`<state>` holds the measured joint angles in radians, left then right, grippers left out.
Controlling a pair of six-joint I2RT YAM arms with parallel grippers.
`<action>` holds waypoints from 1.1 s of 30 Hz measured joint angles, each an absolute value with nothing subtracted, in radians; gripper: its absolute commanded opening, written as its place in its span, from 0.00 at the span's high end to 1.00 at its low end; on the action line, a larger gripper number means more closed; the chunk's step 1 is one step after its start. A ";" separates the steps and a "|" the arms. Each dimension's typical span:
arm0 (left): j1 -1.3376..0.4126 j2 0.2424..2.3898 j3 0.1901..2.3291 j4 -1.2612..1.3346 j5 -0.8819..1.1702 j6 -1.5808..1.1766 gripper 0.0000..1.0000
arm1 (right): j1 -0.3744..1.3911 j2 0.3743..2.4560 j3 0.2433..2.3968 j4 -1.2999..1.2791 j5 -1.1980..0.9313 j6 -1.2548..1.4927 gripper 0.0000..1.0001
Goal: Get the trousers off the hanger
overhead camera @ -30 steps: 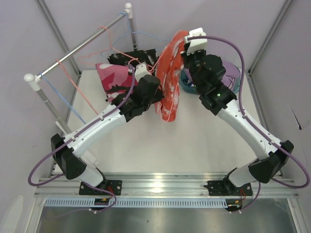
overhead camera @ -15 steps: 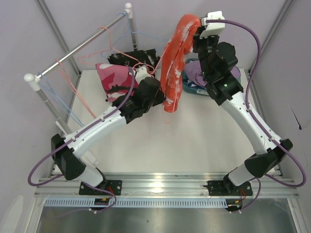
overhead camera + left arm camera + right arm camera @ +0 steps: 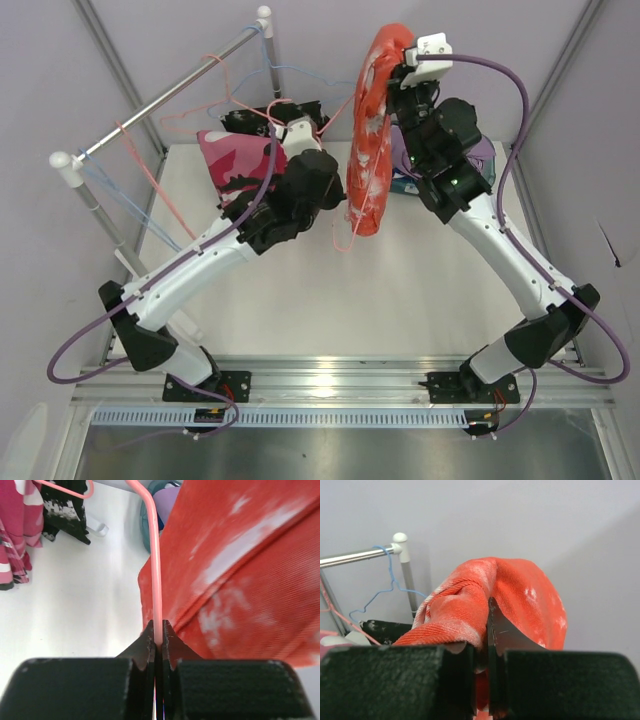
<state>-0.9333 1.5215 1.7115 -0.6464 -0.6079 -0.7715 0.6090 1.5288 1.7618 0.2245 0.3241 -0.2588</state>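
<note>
Hoisted orange trousers (image 3: 370, 150) higher toward 12 o'clock above the table (image 3: 300, 290) with right claw (image 3: 481, 652) clenched on cloth, pinning pink hanger (image 3: 156, 570) in clenched left claw (image 3: 159, 635) to draw wire out.

Fixed camera looks down from above and behind; both close wrist cameras share the orange trousers (image 3: 372, 150)

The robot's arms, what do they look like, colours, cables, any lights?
The left arm and right arm have glossy white links, black joints and black bases. A purple cable loops along each. A white camera box sits at the right wrist; a green light glows on its black joint. The fingers are matte black.
</note>
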 measured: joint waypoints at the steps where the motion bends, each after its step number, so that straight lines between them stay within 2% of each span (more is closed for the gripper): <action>1: -0.933 1.522 1.723 -0.656 -0.609 -0.766 1.00 | 0.614 1.524 1.742 0.237 0.321 -0.260 1.00; 6: -0.907 1.534 1.787 -0.709 -0.591 -0.758 1.00 | 0.627 1.461 1.589 0.254 0.293 -0.263 1.00; 15: -0.863 1.664 1.928 -0.818 -0.536 -0.759 1.00 | 0.629 1.393 1.498 0.232 0.252 -0.266 1.00; 26: -0.865 1.676 1.911 -0.887 -0.565 -0.805 1.00 | 0.611 1.406 1.530 0.192 0.283 -0.254 1.00; 33: -0.864 1.724 1.754 -0.915 -0.553 -0.923 1.00 | 0.611 1.464 1.628 0.238 0.333 -0.266 1.00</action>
